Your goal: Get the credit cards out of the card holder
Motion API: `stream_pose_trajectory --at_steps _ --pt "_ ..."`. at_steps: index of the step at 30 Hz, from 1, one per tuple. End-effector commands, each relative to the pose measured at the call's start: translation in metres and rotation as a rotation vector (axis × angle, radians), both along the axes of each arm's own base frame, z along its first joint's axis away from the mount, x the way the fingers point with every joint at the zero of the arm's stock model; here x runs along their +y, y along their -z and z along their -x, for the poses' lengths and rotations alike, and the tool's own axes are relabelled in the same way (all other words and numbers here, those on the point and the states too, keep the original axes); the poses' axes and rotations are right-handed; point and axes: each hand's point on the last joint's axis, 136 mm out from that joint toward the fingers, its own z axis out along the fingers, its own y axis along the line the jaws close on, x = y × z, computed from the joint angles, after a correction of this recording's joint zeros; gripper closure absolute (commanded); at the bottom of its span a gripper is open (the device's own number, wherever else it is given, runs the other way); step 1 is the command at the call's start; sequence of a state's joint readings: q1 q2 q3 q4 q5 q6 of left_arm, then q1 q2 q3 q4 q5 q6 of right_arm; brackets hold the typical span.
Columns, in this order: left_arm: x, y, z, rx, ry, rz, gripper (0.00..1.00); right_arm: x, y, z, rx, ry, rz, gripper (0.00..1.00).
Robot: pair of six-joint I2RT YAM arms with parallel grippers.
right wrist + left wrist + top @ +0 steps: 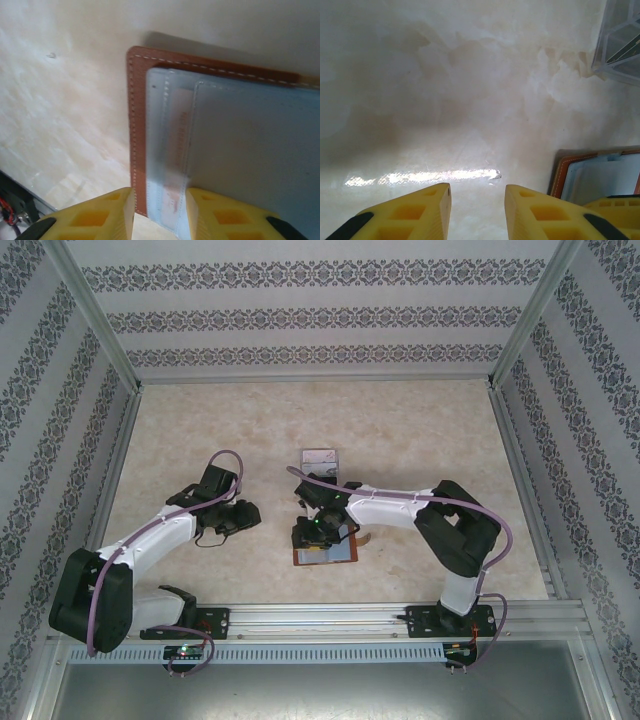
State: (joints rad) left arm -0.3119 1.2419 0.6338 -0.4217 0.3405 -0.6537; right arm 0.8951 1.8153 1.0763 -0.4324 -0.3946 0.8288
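The card holder (240, 150) is laid open and flat on the table (445, 100), lining upward, near the middle of the work area; the right gripper (159, 200) is poised directly over its stitched brown border, jaws parted a little and nothing grasped; the left gripper (477, 195) is held just beside the holder's corner, likewise parted and empty, with bare table seen between its fingers. A pale layer with faint reddish print (172, 145), taken to be a credit card, is tucked into the bluish-grey pocket; whether it is card or sleeve cannot be told for certain. For the step in hand, only the exposed card edge should be pinched, not the leather rim; the holder is best pinned by the left gripper, lest the whole wallet be dragged along; the clear tray (620, 45) stands beyond the holder.
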Motion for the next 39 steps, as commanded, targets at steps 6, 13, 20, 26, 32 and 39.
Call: stream_pose_trajectory --at_steps 6,13,20,26,32,39 --pt "0.0 0.005 0.0 0.017 0.021 0.005 0.66 -0.041 0.0 0.004 -0.077 -0.043 0.264 0.66" --pt "-0.003 0.005 -0.002 0.02 0.028 0.013 0.65 -0.049 -0.009 0.001 -0.138 -0.077 0.367 0.64" --pt "-0.005 0.01 0.0 0.036 0.04 0.019 0.66 -0.058 -0.009 -0.001 -0.174 -0.108 0.474 0.64" --pt "-0.005 0.01 -0.001 0.034 0.043 0.02 0.65 -0.041 -0.016 0.0 -0.194 -0.114 0.412 0.65" --pt "-0.007 0.01 -0.001 0.034 0.05 0.028 0.65 -0.02 -0.015 0.001 -0.176 -0.087 0.293 0.67" --pt "-0.02 0.007 -0.001 0.033 0.057 0.107 0.66 -0.012 -0.003 0.001 -0.142 -0.066 0.234 0.67"
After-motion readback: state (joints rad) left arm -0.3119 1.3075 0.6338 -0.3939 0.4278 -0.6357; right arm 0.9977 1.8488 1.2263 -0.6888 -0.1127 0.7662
